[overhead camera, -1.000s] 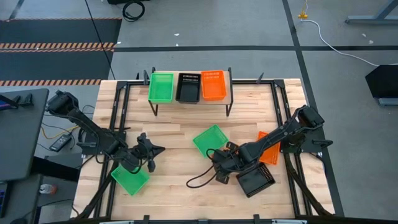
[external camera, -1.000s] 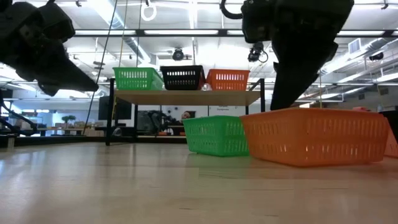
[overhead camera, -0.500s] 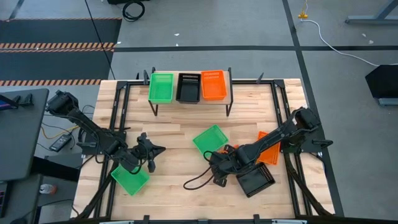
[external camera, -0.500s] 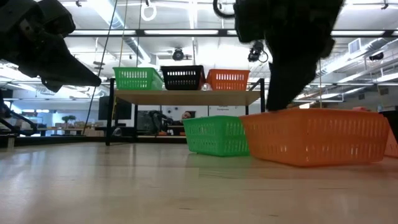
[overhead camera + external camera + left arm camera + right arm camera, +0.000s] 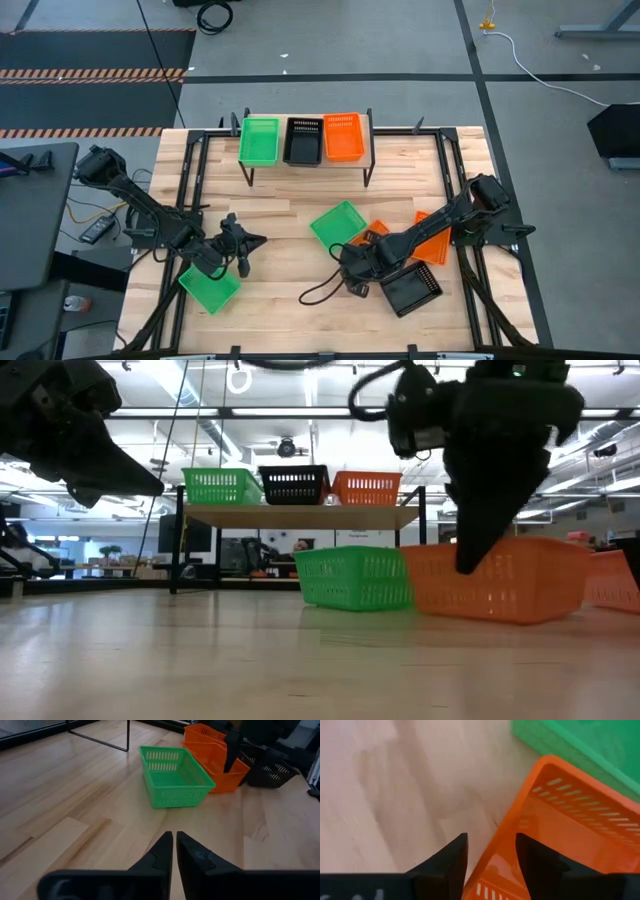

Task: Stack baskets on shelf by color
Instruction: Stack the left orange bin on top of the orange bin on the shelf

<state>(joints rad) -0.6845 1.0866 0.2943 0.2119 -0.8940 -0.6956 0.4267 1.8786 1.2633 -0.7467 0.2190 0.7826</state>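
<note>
At lower left of the high view the left pincer hangs pressed together and empty beside a green basket. Upper centre, the shelf on the table already carries one green, one black and one orange basket. Right of centre, the right pincer stands spread astride the corner wall of an orange basket, not yet pinching. That basket lies skewed, long axis diagonal toward upper right, just beside another green basket. A corner grip could let it swing or nudge its neighbours.
</note>
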